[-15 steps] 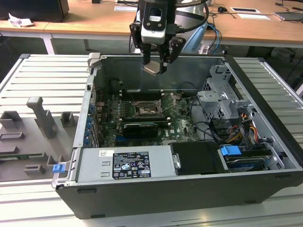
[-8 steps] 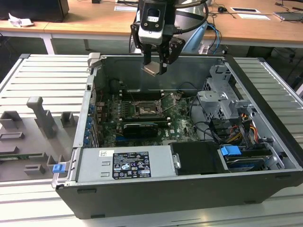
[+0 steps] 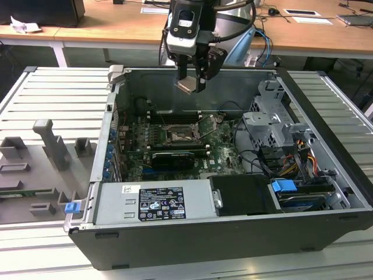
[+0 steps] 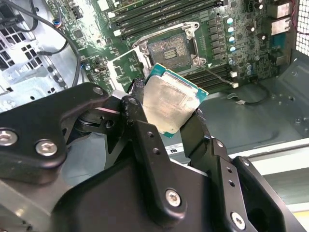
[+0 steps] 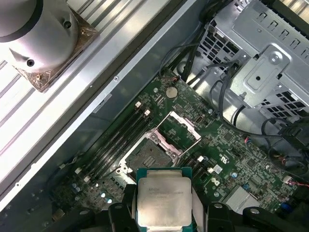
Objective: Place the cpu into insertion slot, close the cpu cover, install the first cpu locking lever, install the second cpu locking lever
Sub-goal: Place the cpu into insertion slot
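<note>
My gripper (image 3: pixel 191 85) hangs above the open computer case, shut on the cpu (image 3: pixel 186 86). In both wrist views the two black fingers (image 4: pixel 137 108) clamp opposite edges of the cpu (image 4: pixel 169 99) (image 5: pixel 164 198), whose silvery top faces the cameras and which is tilted. The insertion slot (image 3: pixel 176 135) (image 5: pixel 146 157) (image 4: pixel 169 47) lies well below on the green motherboard, dark and bare inside its metal rim. The cpu cover (image 5: pixel 179 126) (image 4: pixel 123 67) stands swung open at one side of the slot. A thin metal lever (image 4: pixel 217 77) sticks out beside the socket.
Long memory slots (image 5: pixel 113 140) run beside the socket. A black card (image 3: pixel 172 157) lies in front of it. A grey drive cage (image 3: pixel 271 119) with cables fills the exterior view's right of the case, the power supply (image 3: pixel 154 201) the front. Grey fixtures (image 3: pixel 49 143) stand outside on the exterior view's left.
</note>
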